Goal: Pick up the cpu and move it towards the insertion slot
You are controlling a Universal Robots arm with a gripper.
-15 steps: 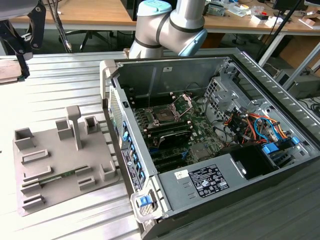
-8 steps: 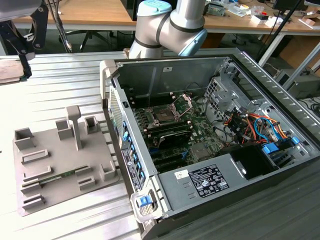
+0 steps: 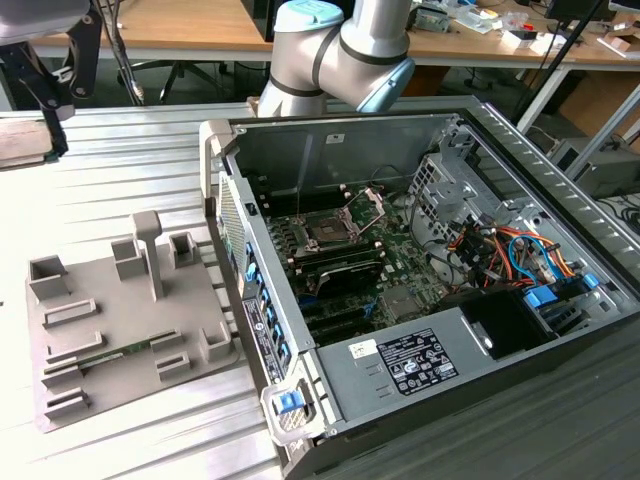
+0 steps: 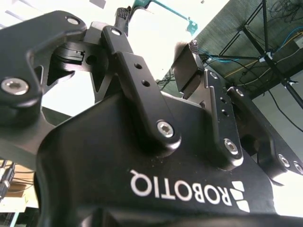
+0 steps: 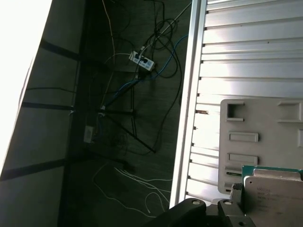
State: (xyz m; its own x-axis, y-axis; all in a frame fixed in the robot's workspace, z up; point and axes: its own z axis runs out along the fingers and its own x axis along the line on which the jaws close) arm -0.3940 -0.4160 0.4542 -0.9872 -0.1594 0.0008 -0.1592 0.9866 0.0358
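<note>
The gripper (image 4: 158, 28) has its fingers (image 4: 187, 71) clamped on the cpu (image 5: 272, 191) — a green edge shows between the tips in the second wrist view. In the first wrist view the chip hangs above the grey fixture plate (image 5: 255, 137), off the ribbed surface (image 3: 150, 170). The insertion slot (image 3: 325, 232) sits inside the open case (image 3: 420, 350), well apart from that plate, its bracket (image 3: 372, 200) tipped up. The hold looks to be on thin edges, so a jolt could tilt or drop the chip — and a low path could knock it on the case wall or the raised bracket.
</note>
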